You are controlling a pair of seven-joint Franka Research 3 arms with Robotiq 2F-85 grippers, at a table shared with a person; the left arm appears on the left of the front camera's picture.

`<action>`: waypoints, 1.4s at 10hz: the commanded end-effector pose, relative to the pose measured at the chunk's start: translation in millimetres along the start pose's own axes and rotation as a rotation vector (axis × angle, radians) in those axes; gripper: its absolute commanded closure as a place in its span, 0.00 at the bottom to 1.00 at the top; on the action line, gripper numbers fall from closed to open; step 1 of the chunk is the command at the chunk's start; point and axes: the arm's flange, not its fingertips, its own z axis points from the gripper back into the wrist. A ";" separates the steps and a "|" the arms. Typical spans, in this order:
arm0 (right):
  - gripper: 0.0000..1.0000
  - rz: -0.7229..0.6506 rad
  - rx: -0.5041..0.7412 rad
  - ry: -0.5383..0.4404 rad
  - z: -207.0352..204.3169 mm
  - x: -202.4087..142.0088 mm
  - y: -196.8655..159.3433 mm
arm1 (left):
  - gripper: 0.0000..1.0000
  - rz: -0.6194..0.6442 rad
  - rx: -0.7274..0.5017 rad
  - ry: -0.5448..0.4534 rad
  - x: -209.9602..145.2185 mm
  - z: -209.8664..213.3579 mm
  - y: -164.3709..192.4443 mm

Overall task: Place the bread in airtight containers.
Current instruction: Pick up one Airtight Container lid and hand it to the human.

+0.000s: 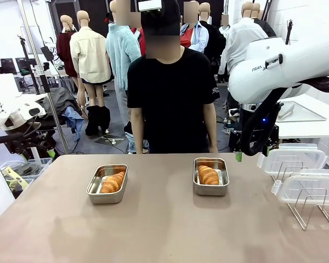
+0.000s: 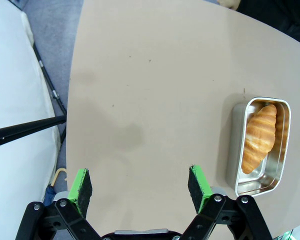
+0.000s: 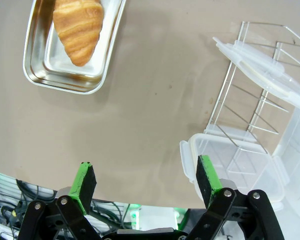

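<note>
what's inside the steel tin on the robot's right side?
One golden-brown ridged croissant lies in the open-topped small rectangular stainless-steel tin. Bare steel floor shows beside it; the floor under the croissant is covered.

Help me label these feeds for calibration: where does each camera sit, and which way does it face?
Front: fixed between the arms, facing across the table at the person; left arm and right arm at the edges.
Left wrist: on the left arm, looking down at the table and left tin; open left gripper at the bottom.
Right wrist: on the right arm, looking down at the right tin and lids; open right gripper at the bottom.
Shared: front sees both tins and the lids too.
</note>
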 end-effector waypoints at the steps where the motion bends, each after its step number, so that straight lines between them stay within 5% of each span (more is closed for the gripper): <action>1: 0.00 -0.013 -0.003 0.007 0.0 2.4 1.0 | 0.00 0.013 0.023 0.011 0.7 1.9 -0.2; 3: 0.00 0.000 0.000 0.000 0.0 0.0 0.0 | 0.00 0.013 0.023 0.011 0.7 1.9 -0.2; 7: 0.00 0.537 -0.129 0.019 55.0 -50.4 -31.3 | 0.00 0.013 0.023 0.011 0.7 1.9 -0.2; 8: 0.00 0.837 -0.093 0.098 65.5 -64.5 -47.0 | 0.00 0.013 0.023 0.011 0.7 1.9 -0.2; 9: 0.00 0.970 -0.094 0.159 65.3 -73.7 -58.8 | 0.00 0.013 0.023 0.011 0.7 1.9 -0.2; 10: 0.00 1.009 -0.161 0.136 55.7 -77.7 -64.5 | 0.00 0.013 0.023 0.011 0.7 1.9 -0.2; 12: 0.00 1.124 -0.292 0.281 24.7 -83.3 -83.3 | 0.00 0.013 0.023 0.011 0.7 1.9 -0.2; 14: 0.00 1.075 -0.182 0.267 45.3 -83.2 -76.3 | 0.00 0.013 0.023 0.011 0.7 1.9 -0.2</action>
